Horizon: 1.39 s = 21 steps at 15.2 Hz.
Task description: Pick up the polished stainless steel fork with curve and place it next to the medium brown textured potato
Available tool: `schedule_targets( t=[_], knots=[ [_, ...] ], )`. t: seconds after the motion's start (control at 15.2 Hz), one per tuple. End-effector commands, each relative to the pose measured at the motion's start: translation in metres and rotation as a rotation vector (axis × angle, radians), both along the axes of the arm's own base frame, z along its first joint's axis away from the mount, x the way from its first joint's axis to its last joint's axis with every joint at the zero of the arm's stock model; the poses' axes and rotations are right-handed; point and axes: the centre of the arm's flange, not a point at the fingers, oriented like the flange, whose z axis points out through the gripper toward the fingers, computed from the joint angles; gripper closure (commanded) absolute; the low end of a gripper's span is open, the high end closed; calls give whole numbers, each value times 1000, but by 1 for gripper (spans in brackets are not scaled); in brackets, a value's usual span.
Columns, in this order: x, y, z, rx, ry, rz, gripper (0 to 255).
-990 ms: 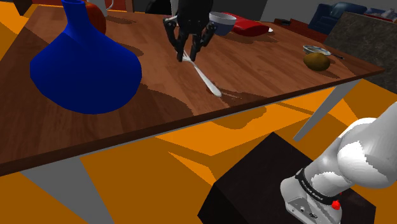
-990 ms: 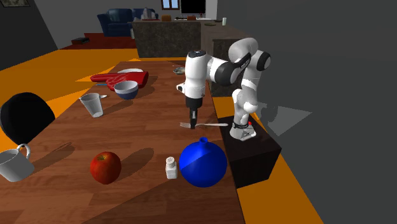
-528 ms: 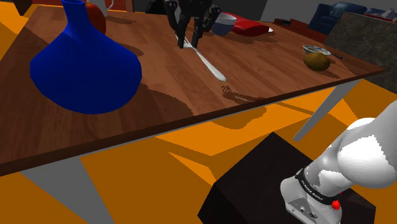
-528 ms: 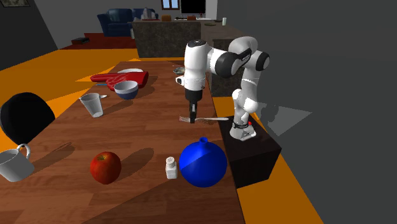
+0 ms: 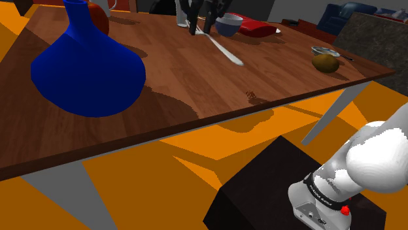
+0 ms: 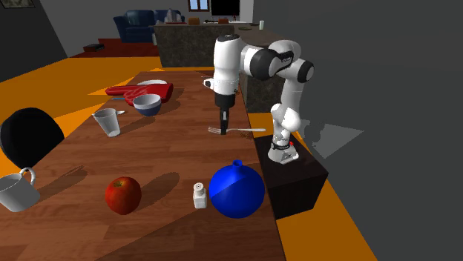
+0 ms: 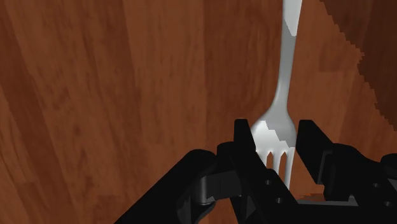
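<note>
Up close, the tool (image 7: 275, 132) clasps the fork (image 7: 284, 76) at its tines; shoulder view adds the potato (image 5: 325, 63).

No legible text, seemingly, anywhere.

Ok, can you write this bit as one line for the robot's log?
fingers: shut on fork by tines | fork: above table | potato: not reached yet
</note>
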Motion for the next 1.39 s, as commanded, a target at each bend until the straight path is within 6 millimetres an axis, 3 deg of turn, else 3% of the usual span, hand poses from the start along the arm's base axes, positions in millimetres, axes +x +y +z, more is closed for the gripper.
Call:
schedule_targets(
  t=[0.0,1.32],
  knots=[
    [-3,-23,3,0,0,1,255],
    [-25,-287,3,0,0,1,255]
  ],
)
